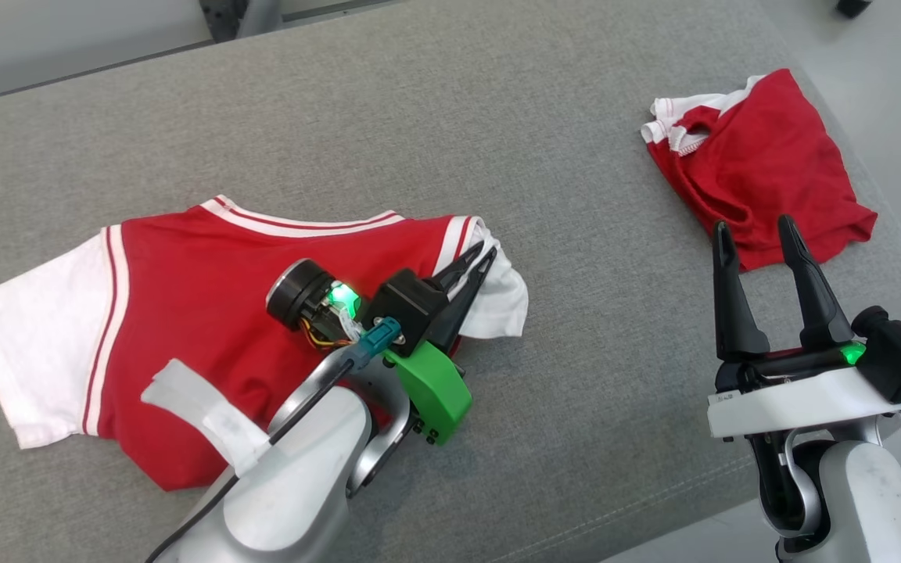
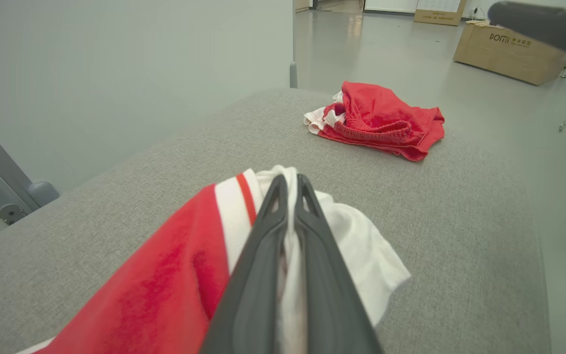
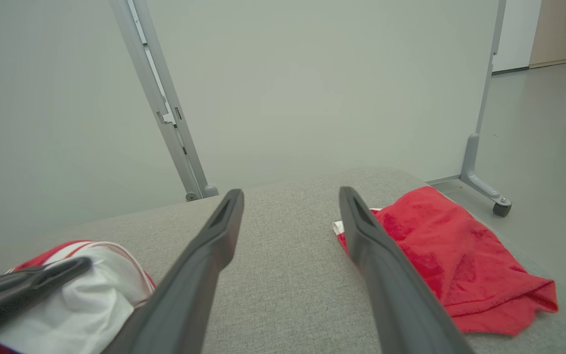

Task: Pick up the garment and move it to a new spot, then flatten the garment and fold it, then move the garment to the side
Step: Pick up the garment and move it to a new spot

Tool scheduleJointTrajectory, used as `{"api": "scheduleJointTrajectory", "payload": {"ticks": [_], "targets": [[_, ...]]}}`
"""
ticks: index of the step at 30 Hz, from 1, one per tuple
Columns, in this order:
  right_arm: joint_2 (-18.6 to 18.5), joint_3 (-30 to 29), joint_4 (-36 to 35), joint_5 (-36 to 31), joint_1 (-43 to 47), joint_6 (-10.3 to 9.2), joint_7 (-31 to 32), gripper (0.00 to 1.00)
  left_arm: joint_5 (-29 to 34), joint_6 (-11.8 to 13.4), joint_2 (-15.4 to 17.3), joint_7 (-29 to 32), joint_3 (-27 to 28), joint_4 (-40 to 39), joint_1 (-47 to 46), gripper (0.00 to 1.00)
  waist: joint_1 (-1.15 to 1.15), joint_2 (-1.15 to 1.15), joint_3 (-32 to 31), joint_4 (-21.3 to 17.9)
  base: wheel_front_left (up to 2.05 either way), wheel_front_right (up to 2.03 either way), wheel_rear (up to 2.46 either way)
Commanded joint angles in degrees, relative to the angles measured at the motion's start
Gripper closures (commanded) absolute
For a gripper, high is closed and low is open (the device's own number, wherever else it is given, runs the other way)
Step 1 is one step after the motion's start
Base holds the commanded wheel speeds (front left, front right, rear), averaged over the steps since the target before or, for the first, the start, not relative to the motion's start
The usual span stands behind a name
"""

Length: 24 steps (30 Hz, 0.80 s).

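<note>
Spread on grey fabric-covered table (image 1: 419, 117): red cotton T-shirt with white sleeves (image 1: 208, 297). Clamped tight on its bunched white sleeve (image 1: 501, 301): left pincer (image 1: 484, 252). Spread wide and empty, near crumpled red shorts with white trim (image 1: 763, 172): right pincer (image 1: 754, 225).

Soft, even light fills all three views, bright and free of hard shadows, with only faint shading on the grey bench (image 1: 576, 156). In the left wrist view the polished floor (image 2: 386, 44) carries a pale glare, and a dark shape (image 2: 548, 22) in the top right corner is blurred. In the right wrist view the wide lens splays the metal posts (image 3: 165, 108) outward, and the right hand (image 3: 290, 196) turns soft toward the bottom edge.
</note>
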Motion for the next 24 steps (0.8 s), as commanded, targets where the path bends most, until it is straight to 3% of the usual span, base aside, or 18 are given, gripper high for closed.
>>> {"api": "scheduleJointTrajectory", "payload": {"ticks": [1, 3, 4, 5, 6, 13, 24], "targets": [[0.1, 0.1, 0.4, 0.8, -0.1, -0.04, -0.6, 0.0, -0.5, -0.6, -0.2, -0.4, -0.5, 2.5, -1.0, 1.0, 0.01, 0.0, 2.8, -3.1, 0.0, 0.0, 0.0], [0.1, 0.2, 1.1, 1.3, -0.2, -0.04, -1.1, 0.0, -0.9, -1.3, -0.9, -1.2, -1.5, 6.0, -1.5, 1.0, 0.01, 0.0, 3.2, -3.4, 0.0, 0.0, 0.0], [0.0, 0.2, 1.4, 1.4, -0.2, -0.04, -1.3, 0.0, -1.2, -1.5, -1.3, -1.7, -1.9, 7.4, -1.5, 0.85, 0.01, 0.0, 3.3, -3.5, 0.0, 0.0, 0.0], [0.0, 0.2, 1.6, 1.5, -0.2, -0.04, -1.5, 0.0, -1.6, -1.7, -1.7, -2.6, -2.1, 8.2, -1.7, 0.52, 0.01, 0.0, 3.3, -3.4, 0.0, 0.0, 0.0], [0.0, 0.1, 1.8, 1.5, -0.2, -0.04, -1.7, 0.0, -1.5, -1.9, -1.8, -3.3, -2.4, 8.9, -2.0, 0.0, 0.01, 0.0, 3.3, -3.3, 0.0, 0.0, 0.0], [0.0, -0.9, 2.7, 0.4, 0.2, -0.04, -1.4, 0.0, -4.7, -1.7, -1.6, -9.6, -0.6, 7.8, -0.7, 0.0, 0.01, 0.0, 0.5, 0.2, 0.0, 0.0, 0.0], [0.0, -0.9, 1.7, -2.9, 1.4, -0.04, 1.3, 0.0, -8.6, 6.3, 4.4, -12.9, 12.8, 2.6, 4.5, 0.0, 0.01, 0.0, -3.9, 7.2, 0.0, 0.0, 0.0]]}}
